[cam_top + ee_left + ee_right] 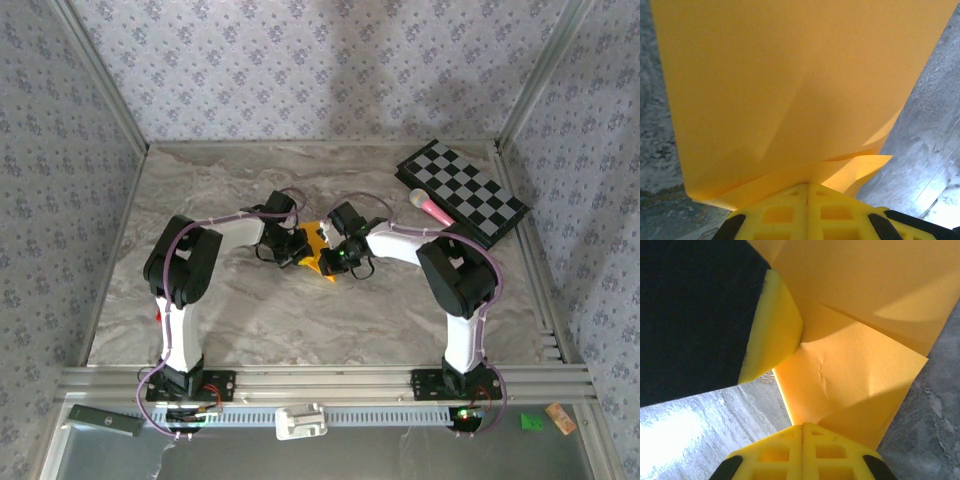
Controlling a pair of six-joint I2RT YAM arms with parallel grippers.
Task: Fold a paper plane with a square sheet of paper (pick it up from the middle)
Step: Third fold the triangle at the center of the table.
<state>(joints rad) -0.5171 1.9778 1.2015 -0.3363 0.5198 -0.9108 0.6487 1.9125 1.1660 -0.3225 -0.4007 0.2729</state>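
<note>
One sheet of paper [316, 245], two grippers on it. It's thin, matte, orange-yellow and not flat any more. It's bent into angled panels with soft creases, so the outline is kinked and not a clean square or a dart. It sits mid-worktop, pinched between the two arms where they meet. Can't tell if it touches the surface.

The left gripper [807, 189] has its chunky yellow ribbed plastic fingers pressed together on the sheet's lower edge. Two layers show there, one curled under the other. The right gripper [803, 430] is the same deal, fingers closed on a corner. That view shows a small wrinkle in the paper just above the tips, plus a yellow pad [774, 327] of the left gripper against the sheet.

The worktop [240, 310] is grey with marble-like veining. On its far right are one black-and-white checkered board [470, 195] and one pink-handled microphone [432, 208] on the board's near edge.
</note>
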